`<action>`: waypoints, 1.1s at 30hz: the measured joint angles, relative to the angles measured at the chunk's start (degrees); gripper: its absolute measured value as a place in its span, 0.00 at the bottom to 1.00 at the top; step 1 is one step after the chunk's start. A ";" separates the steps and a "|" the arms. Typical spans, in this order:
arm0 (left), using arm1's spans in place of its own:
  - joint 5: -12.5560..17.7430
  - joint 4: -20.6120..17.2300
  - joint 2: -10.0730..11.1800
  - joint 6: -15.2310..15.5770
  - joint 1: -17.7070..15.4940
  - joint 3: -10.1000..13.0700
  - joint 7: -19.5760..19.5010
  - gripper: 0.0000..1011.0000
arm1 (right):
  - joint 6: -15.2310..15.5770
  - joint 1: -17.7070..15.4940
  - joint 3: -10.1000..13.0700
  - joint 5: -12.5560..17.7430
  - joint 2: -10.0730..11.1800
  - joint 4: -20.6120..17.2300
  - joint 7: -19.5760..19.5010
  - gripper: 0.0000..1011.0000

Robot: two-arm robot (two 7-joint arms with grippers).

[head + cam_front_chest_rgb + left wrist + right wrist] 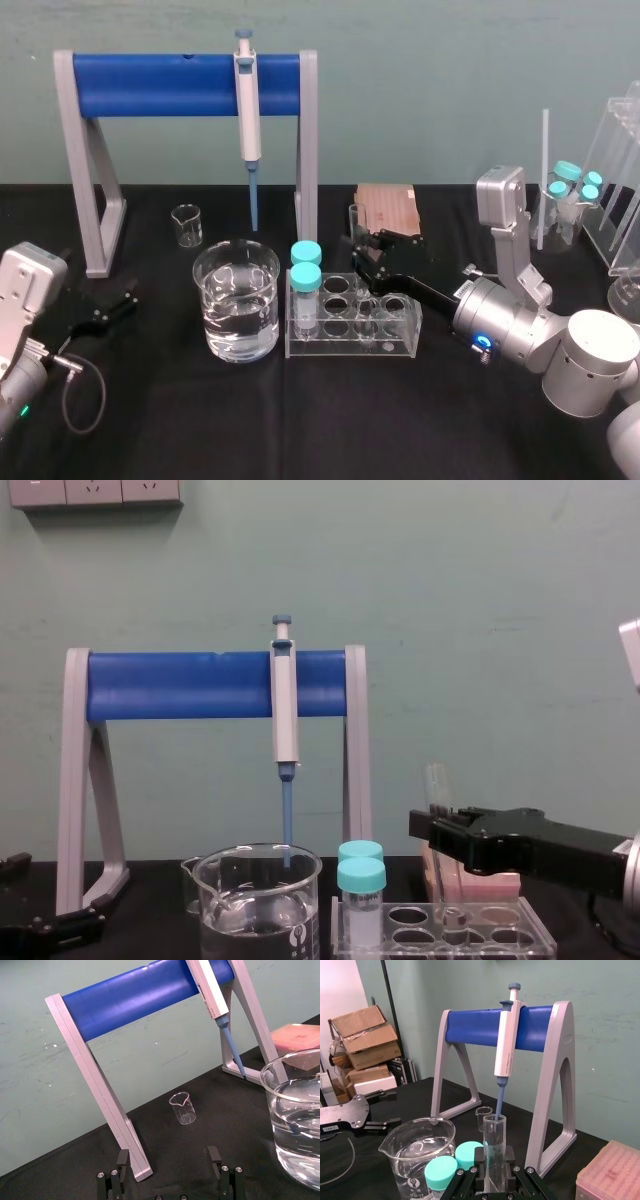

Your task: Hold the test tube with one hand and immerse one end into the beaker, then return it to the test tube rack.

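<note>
You find no legible text; the white print on the beaker (pixel 417 1162) is too small to read.

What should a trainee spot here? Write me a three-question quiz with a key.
1. True or false: the test tube has one end in the beaker.
2. Which arm grips the tube? A) left B) right C) neither.
3. Fill in: ___ teal-capped tubes stand in the test tube rack.
Key: 1 false, it stands in the rack. 2 B, the right gripper; the left gripper sits open left of the beaker. 3 two.
</note>
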 joint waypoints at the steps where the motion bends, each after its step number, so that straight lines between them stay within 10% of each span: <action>1: 0.00 0.00 0.00 0.00 0.00 0.00 0.00 0.99 | 0.05 0.00 -0.01 -0.05 -0.01 0.05 0.00 0.22; 33: 0.00 0.00 0.00 0.00 0.00 0.00 0.00 0.99 | 0.25 -0.20 -0.05 -0.66 -0.06 -0.17 -0.35 0.28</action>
